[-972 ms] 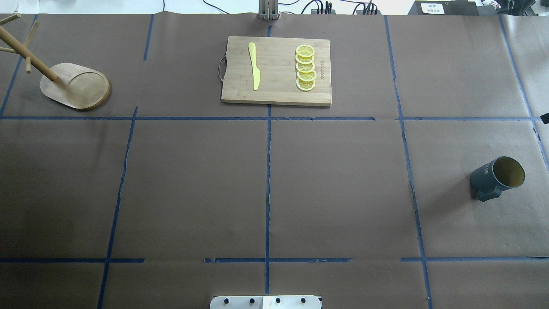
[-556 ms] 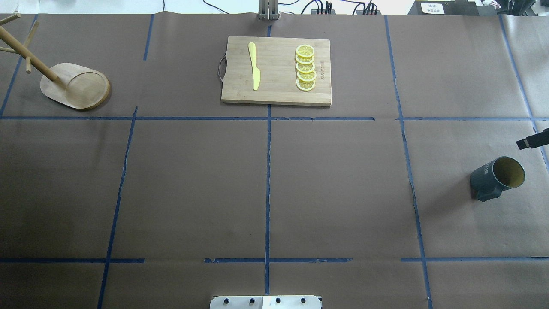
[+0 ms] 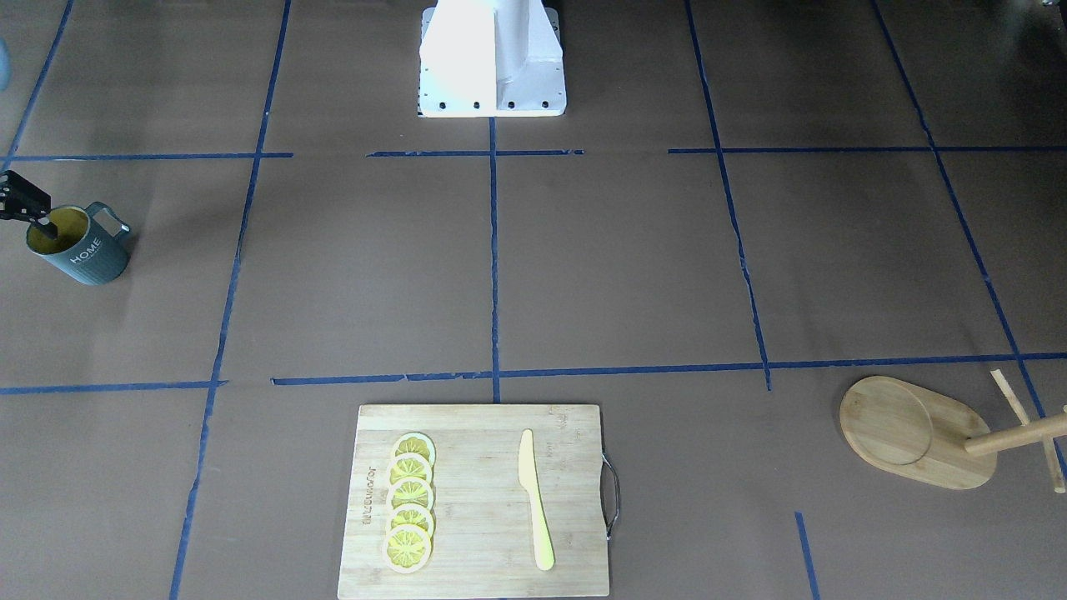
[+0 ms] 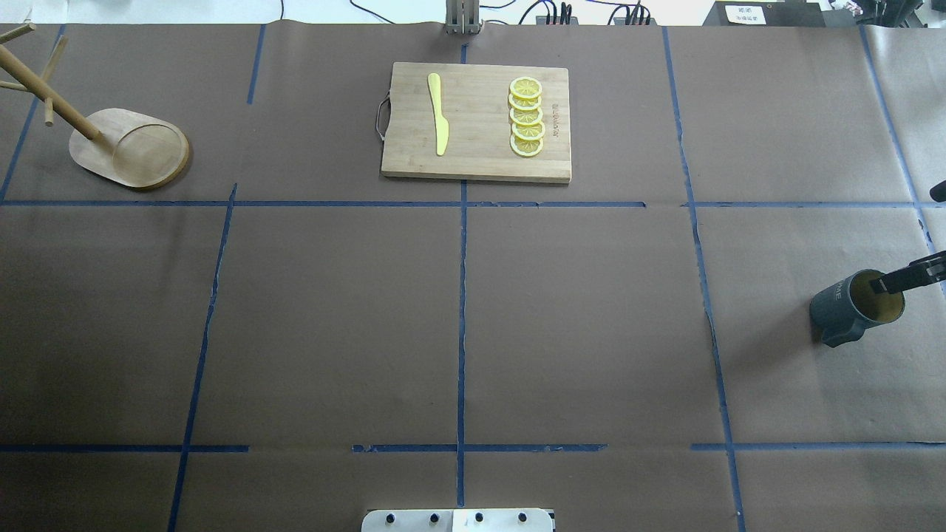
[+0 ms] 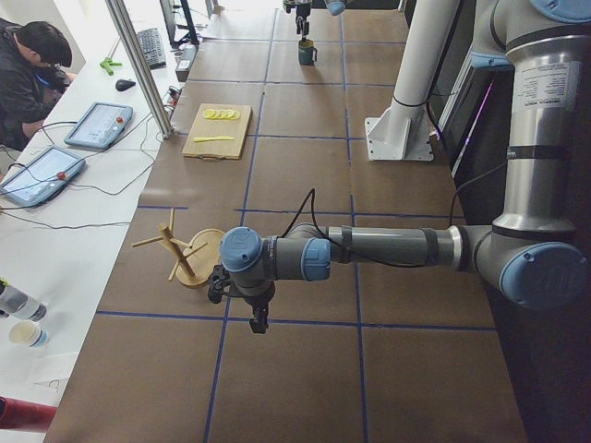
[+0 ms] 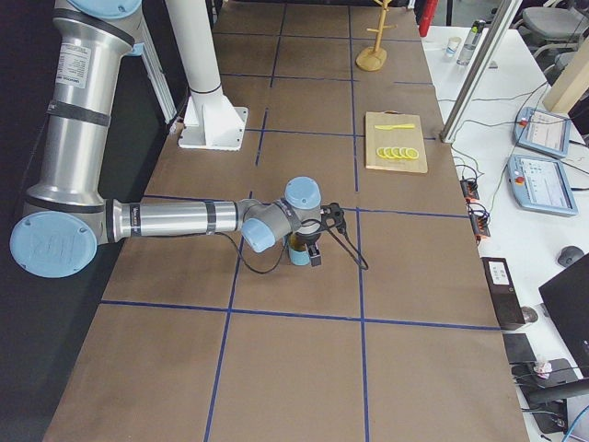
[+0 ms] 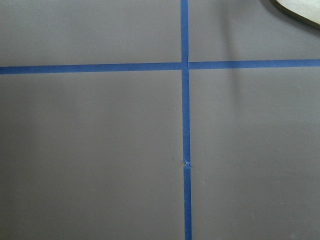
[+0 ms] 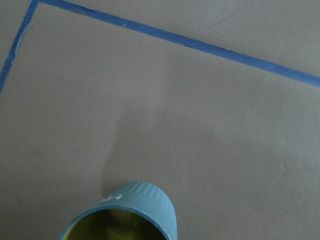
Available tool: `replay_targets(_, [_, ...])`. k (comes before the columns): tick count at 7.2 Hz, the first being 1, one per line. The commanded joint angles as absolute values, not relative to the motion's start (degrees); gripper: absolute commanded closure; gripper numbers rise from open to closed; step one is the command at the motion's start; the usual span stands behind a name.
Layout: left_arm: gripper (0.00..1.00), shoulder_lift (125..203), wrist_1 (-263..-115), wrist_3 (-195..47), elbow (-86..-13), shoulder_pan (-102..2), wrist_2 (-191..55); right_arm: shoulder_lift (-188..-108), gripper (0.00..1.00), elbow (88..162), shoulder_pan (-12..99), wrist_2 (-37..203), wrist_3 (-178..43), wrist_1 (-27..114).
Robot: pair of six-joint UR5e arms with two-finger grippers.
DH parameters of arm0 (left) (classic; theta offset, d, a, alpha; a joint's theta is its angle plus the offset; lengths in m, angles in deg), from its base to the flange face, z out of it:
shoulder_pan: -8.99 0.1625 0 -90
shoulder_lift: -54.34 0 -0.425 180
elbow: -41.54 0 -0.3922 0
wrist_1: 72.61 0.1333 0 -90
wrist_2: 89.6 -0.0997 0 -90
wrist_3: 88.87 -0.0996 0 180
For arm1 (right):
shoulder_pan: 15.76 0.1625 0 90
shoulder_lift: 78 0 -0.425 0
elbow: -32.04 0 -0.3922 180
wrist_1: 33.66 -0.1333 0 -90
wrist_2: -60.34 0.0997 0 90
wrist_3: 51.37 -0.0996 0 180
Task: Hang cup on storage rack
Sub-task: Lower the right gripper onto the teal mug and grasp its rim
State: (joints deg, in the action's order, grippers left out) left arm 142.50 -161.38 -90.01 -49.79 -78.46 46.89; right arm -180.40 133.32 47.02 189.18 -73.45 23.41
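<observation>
Now at the pick-up: closing in on the cup (image 4: 842,307), nothing lifted yet.

Stands upright at about 3 o'clock on the table (image 4: 591,332) in the overhead view, handle (image 4: 842,338) toward 7 o'clock, well apart from the rack (image 4: 129,151) at 10 o'clock. Reaches almost straight down with the right arm, dipping one finger (image 4: 896,281) of the right gripper (image 3: 23,202) over the yellow mouth from the 2 o'clock side. Hides the other finger past the frame edge, so cannot tell how wide the opening is; apparently grips nothing. Calls next for pinching the wall, lifting, carrying across and threading the handle onto a peg (image 3: 1012,401). Parks the left gripper (image 5: 259,323) pointing down just beside the rack; cannot tell its opening either.
</observation>
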Motion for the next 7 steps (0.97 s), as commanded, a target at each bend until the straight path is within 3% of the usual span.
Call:
replay_targets(1, [0.0, 142.4, -161.4, -90.0, -49.8, -78.5, 46.9, -180.3, 0.26, 131.4, 44.8, 188.9, -73.4, 23.4])
replay_targets(3, [0.0, 142.4, -161.4, -90.0, -49.8, -78.5, 46.9, -180.0, 0.83, 131.0, 44.7, 188.8, -72.7, 23.3])
replay_targets(4, [0.0, 142.4, -161.4, -90.0, -49.8, -78.5, 46.9, -179.9, 1.0, 130.6, 44.6, 188.8, -73.2, 23.4])
replay_targets(7, [0.0, 142.4, -161.4, -90.0, -49.9, -78.5, 46.9, -179.6, 1.0, 131.5, 44.6, 189.4, -74.5, 24.1])
